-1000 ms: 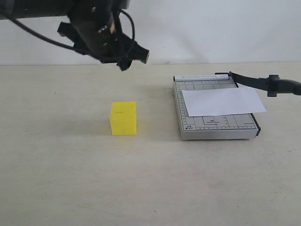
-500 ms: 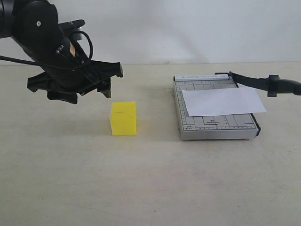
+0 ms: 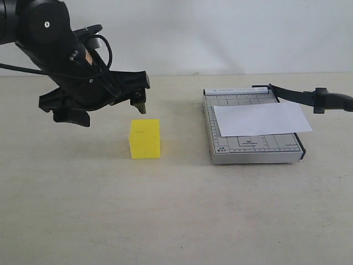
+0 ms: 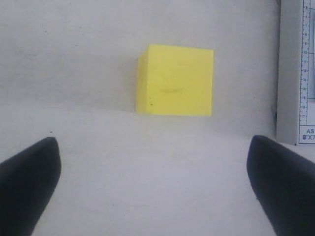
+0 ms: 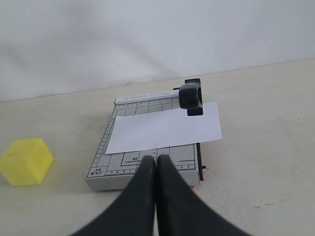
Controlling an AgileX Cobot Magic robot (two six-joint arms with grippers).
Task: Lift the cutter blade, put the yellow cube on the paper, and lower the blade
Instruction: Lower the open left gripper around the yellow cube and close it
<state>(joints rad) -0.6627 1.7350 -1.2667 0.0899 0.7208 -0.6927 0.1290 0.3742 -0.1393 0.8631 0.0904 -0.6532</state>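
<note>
Left wrist view: my left gripper (image 4: 152,142) hovers angled down near the yellow cube (image 4: 174,81), jaws wide apart. My right gripper (image 5: 156,162) is closed.

Robot lab bench: beige desk (image 3: 176,221), plain white wall (image 3: 237,33) behind desk, black robot arm (image 3: 47,33) above desk, yellow cube (image 3: 144,138) and paper cutter (image 3: 251,146) on desk.

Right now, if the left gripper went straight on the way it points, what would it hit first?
Probably the bright yellow solid cube, centred ahead of the open left gripper with nothing between, though depth is unclear.
</note>
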